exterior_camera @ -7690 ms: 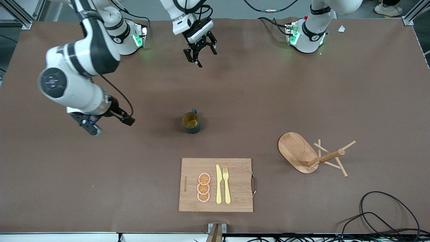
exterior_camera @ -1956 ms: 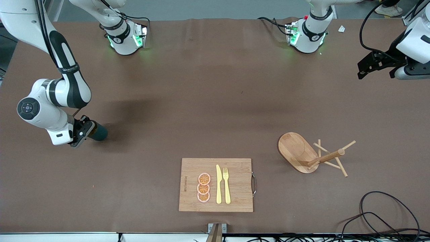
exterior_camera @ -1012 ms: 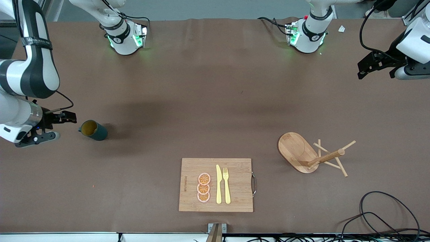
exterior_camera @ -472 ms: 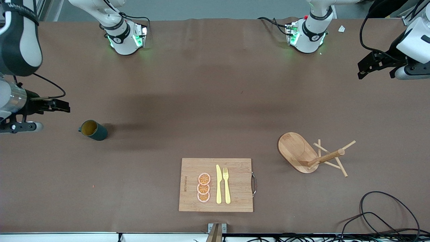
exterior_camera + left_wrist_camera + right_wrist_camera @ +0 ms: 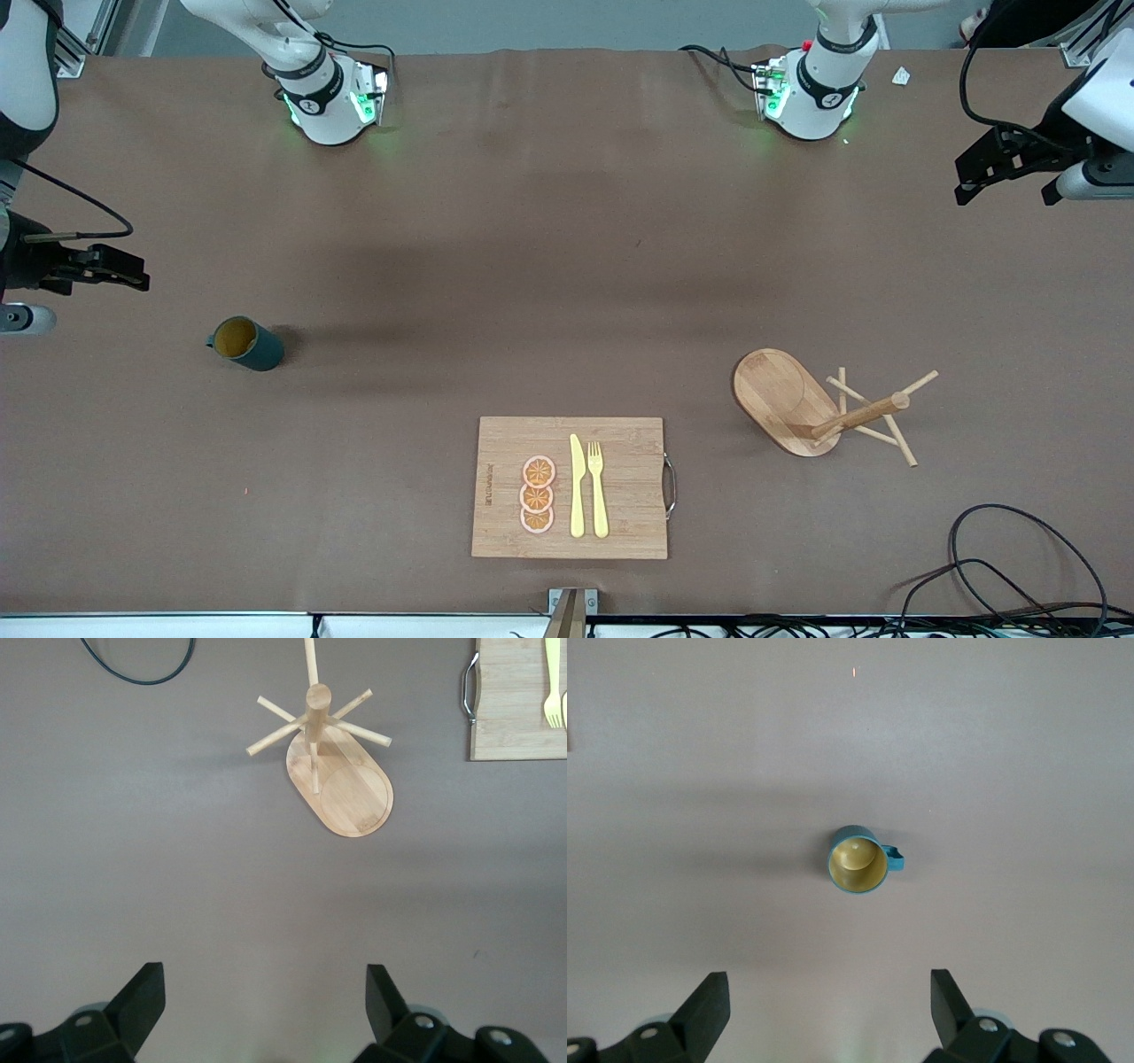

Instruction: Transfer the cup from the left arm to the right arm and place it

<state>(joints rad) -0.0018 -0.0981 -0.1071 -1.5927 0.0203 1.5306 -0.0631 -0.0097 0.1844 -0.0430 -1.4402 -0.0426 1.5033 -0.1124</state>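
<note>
The dark teal cup (image 5: 246, 343) stands upright on the brown table toward the right arm's end, its tan inside showing and its small handle pointing to that end. It also shows in the right wrist view (image 5: 859, 859), well below the fingers. My right gripper (image 5: 828, 1005) is open and empty, raised over the table's edge at the right arm's end (image 5: 22, 317), apart from the cup. My left gripper (image 5: 264, 997) is open and empty, held high over the left arm's end of the table (image 5: 1076, 182).
A wooden peg rack (image 5: 819, 408) stands toward the left arm's end, also in the left wrist view (image 5: 341, 780). A wooden cutting board (image 5: 620, 487) with orange slices, a yellow knife and fork lies near the front edge. Black cables (image 5: 1019, 567) lie at the front corner.
My right gripper has let go of the cup, opened, and drawn up and away toward the table's end. The cup stays standing on the table. The left arm has moved up and away toward its own end of the table.
</note>
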